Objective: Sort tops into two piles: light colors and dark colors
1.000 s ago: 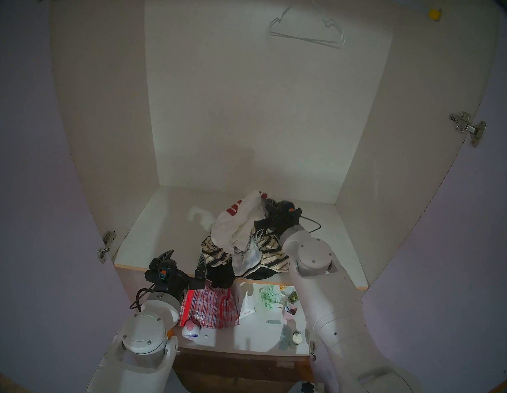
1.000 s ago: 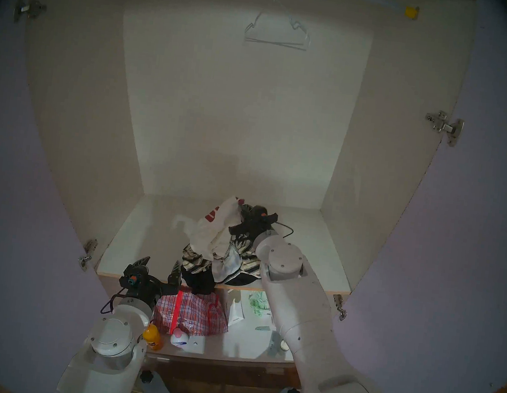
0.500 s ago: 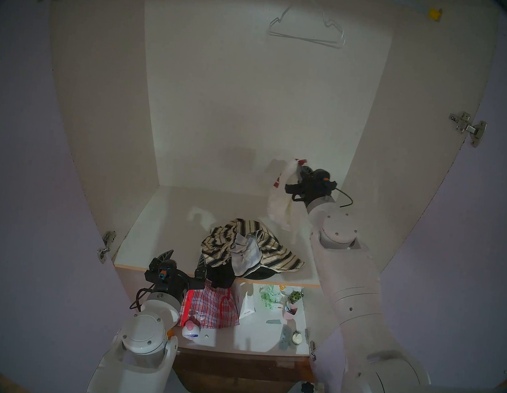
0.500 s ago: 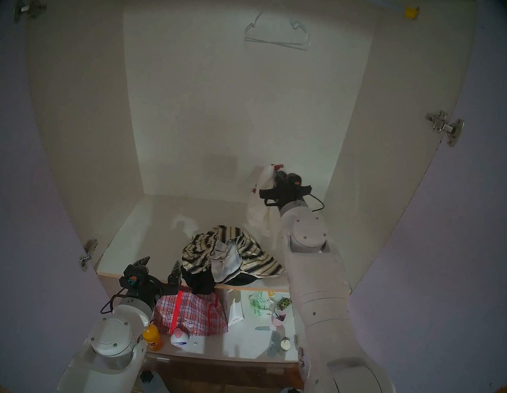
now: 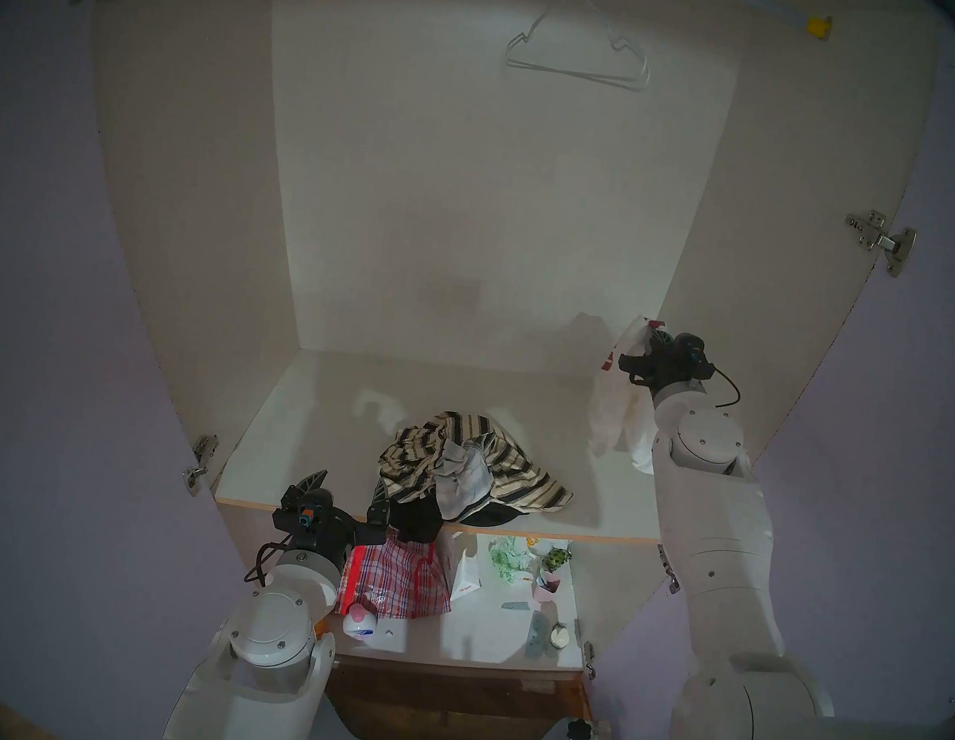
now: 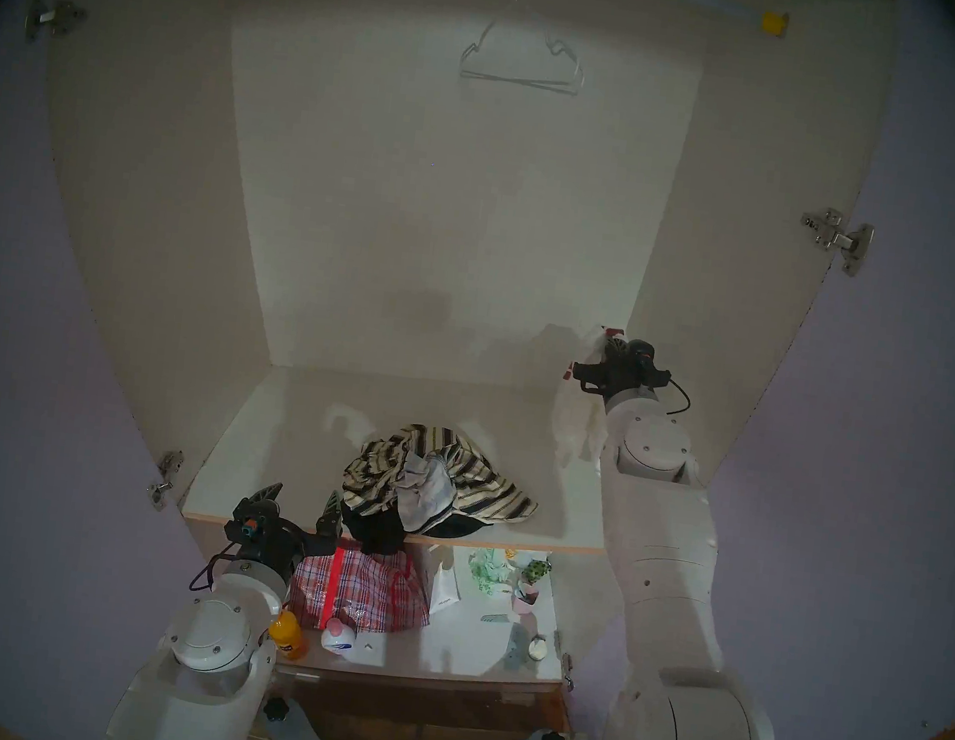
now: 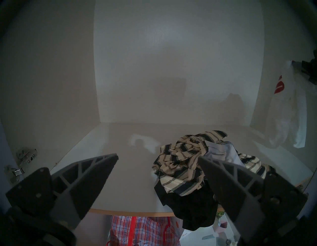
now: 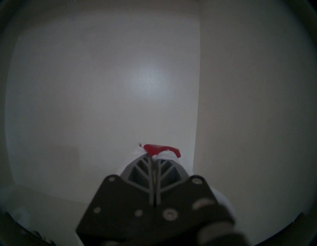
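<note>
The right gripper (image 5: pixel 648 335) is clamped on the white top with red letters (image 5: pixel 608 399), its fingers (image 8: pixel 147 165) pressed together on a bunched fold where a scrap of red print pokes out past the tips. The top hangs free in the air at the right rear of the wardrobe shelf (image 5: pixel 302 429), close to the right side wall; its long axis runs straight down from the grip, the loose end pointing at the shelf (whether the hem touches the board is hard to tell). The heap left at the shelf's front middle has the cream-and-black striped top (image 5: pixel 522 478) spread on top, a pale grey-white cloth (image 5: pixel 466 472) crumpled across it, and a black top (image 5: pixel 417 517) drooping over the front edge. The left gripper (image 5: pixel 346 485) hovers at that edge just left of the heap, fingers wide apart and holding nothing. Below sits a red-and-blue checked bag (image 5: pixel 395 579).
</note>
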Motion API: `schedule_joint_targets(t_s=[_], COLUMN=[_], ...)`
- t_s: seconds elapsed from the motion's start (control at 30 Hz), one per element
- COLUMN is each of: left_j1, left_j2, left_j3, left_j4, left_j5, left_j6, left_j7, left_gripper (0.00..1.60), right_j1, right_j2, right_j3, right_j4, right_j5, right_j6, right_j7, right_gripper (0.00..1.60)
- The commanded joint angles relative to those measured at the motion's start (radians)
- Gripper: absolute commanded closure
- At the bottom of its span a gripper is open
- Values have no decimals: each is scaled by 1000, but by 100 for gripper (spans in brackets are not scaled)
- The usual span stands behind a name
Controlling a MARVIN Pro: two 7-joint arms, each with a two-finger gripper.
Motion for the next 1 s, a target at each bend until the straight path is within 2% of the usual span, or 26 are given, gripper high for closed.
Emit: schedule_joint_targets(t_s=[0.0, 0.1, 0.17, 0.27, 0.4, 0.43, 0.53, 0.6, 0.67, 0.73, 0.87, 0.93, 0.97], left_j1=[-7, -8, -8, -9, -10, -10, -9, -9, -9, -9, -9, -9, -10], left_j2=[1, 0, 0, 0, 0, 0, 0, 23, 31, 34, 37, 39, 40], left_j3=[2, 3, 3, 3, 3, 3, 3, 8, 12, 14, 16, 18, 18], left_j4=[-28, -27, -26, -25, -24, -24, -25, -23, -23, -23, -23, -23, -23], left_j5=[-3, -2, -2, -2, -1, -1, -2, 15, 13, 11, 9, 8, 7], left_j6=[-5, -6, -6, -7, -7, -7, -7, -15, -17, -17, -16, -16, -16], left_j7=[-5, -5, -4, -4, -3, -3, -3, -18, -17, -15, -12, -10, -9], left_gripper=[0, 0, 0, 0, 0, 0, 0, 0, 0, 0, 0, 0, 0], right_j1=[36, 47, 74, 120, 175, 196, 244, 267, 311, 334, 365, 380, 382], right_j2=[11, -2, -22, -40, -68, -74, -77, -77, -94, -104, -99, -101, -102], right_j3=[-5, 1, 15, 31, 72, 83, 95, 89, 107, 116, 109, 113, 110], right_j4=[79, 145, 210, 302, 374, 399, 473, 523, 607, 663, 712, 731, 729], right_j5=[-6, -15, -10, -7, -5, 1, -6, -14, 4, -1, 6, 14, 13], right_j6=[-37, -57, -15, -1, -12, 9, 3, 13, 24, -29, -43, -58, -58], right_j7=[8, -30, -75, -132, -260, -293, -373, -413, -499, -572, -552, -548, -541], right_gripper=[160, 160, 160, 160, 159, 156, 147, 137, 120, 119, 114, 102, 102])
